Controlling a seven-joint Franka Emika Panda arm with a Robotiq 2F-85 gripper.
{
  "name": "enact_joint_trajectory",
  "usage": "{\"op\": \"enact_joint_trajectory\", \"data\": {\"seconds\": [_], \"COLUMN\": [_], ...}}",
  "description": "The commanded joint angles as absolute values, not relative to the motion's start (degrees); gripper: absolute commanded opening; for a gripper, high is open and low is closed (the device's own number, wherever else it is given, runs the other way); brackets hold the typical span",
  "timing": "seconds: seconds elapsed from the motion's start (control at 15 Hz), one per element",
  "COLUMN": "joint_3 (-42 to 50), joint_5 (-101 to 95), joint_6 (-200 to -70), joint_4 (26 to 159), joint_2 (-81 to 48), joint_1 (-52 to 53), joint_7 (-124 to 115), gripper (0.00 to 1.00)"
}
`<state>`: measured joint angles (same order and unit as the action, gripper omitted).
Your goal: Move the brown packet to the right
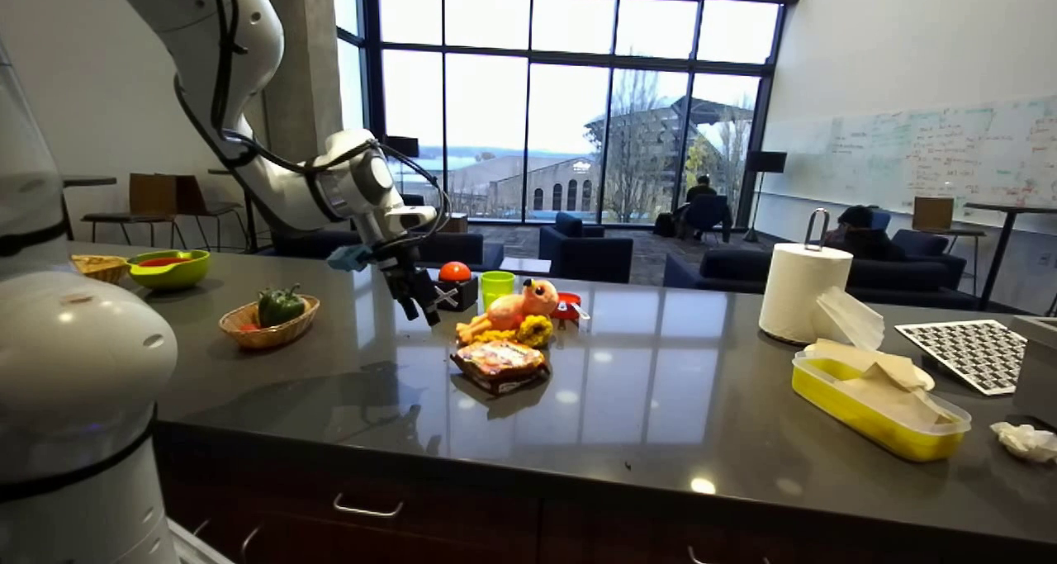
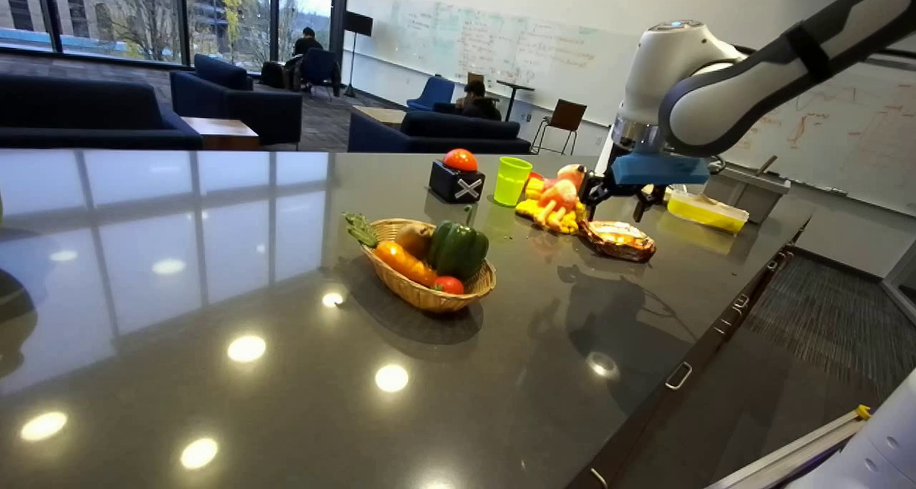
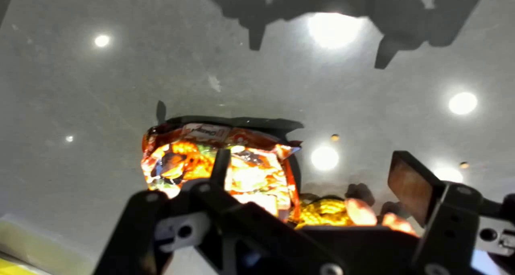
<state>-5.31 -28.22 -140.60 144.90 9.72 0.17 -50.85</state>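
The brown packet (image 1: 500, 364) lies flat on the dark counter, crinkly, with orange, red and pale patches. It also shows in an exterior view (image 2: 619, 242) and in the wrist view (image 3: 257, 170). My gripper (image 1: 422, 312) is open and empty, held above the counter. In an exterior view the gripper (image 2: 614, 213) appears just above the packet in the picture. In the wrist view the gripper's (image 3: 312, 162) left finger overlaps the packet and hides part of it, while the right finger is over bare counter. No finger is seen touching the packet.
A pink toy bird (image 1: 520, 304) on a yellow pile (image 1: 535, 331) sits right behind the packet. A green cup (image 1: 497, 286) and a red button box (image 1: 455, 291) stand farther back. A vegetable basket (image 2: 429, 299), paper towel roll (image 1: 805, 291) and yellow container (image 1: 875, 415) are around.
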Motion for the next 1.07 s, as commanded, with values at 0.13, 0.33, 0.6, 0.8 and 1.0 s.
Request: {"op": "enact_joint_trajectory", "data": {"seconds": [0.13,0.33,0.6,0.8,1.0], "joint_3": [-8.4,-9.4,-10.3,-10.2,-11.4], "joint_5": [-17.6,-12.7,-6.4,-1.9,-0.6], "joint_6": [-136.4,-133.8,-131.6,-130.0,-129.6], "joint_4": [149.4,150.2,151.2,151.8,149.6], "joint_2": [19.5,23.1,26.9,30.2,27.9], "joint_1": [4.8,6.7,8.7,10.8,9.8], "joint_7": [-39.8,-33.8,-27.2,-20.8,-19.8], "gripper": [1.0,1.0,1.0,1.0,1.0]}}
